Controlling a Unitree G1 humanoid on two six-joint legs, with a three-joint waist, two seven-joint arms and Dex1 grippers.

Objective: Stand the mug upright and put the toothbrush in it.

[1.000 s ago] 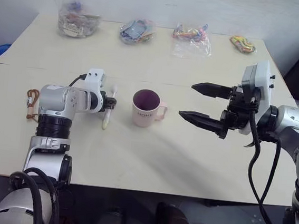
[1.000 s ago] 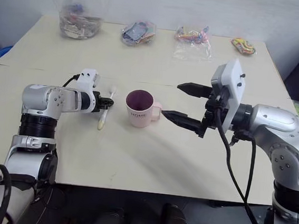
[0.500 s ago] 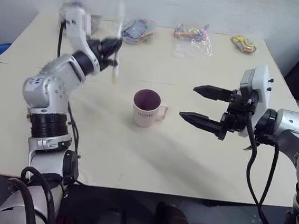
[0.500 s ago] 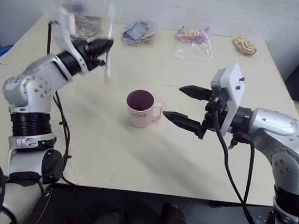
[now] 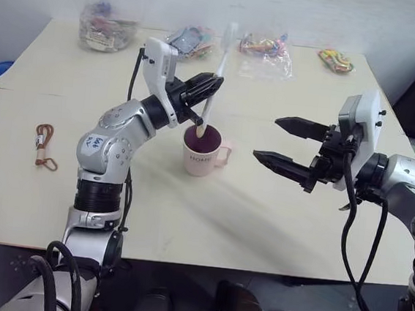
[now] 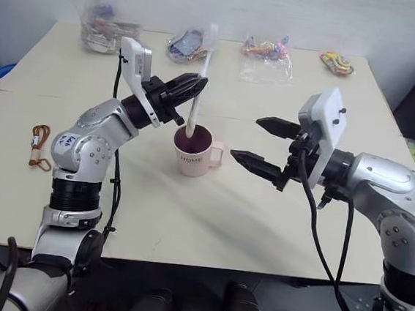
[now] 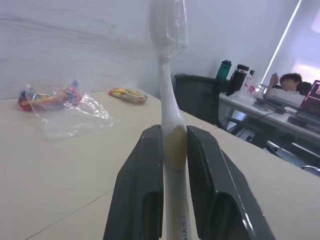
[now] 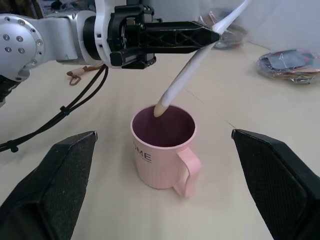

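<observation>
Gripping the toothbrush (image 5: 213,82) by its handle, the left end effector (image 5: 212,87) is holding its lower tip over the upright mug (image 5: 205,152) mid-surface (image 5: 259,227); the right end effector (image 5: 282,142) is hanging wide open and empty beside the mug.

The left gripper (image 5: 208,88) has carried the toothbrush (image 5: 212,90) from mid-left tabletop to frame centre; its handle end now meets the mug (image 5: 202,153) mouth.

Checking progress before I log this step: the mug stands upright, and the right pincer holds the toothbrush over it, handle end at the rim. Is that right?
One thing is wrong: the left pincer holds the toothbrush, not the right. The right wrist view shows it gripped there, handle end at the rim of the upright mug. The right pincer stands open beside the mug, holding nothing.
</observation>
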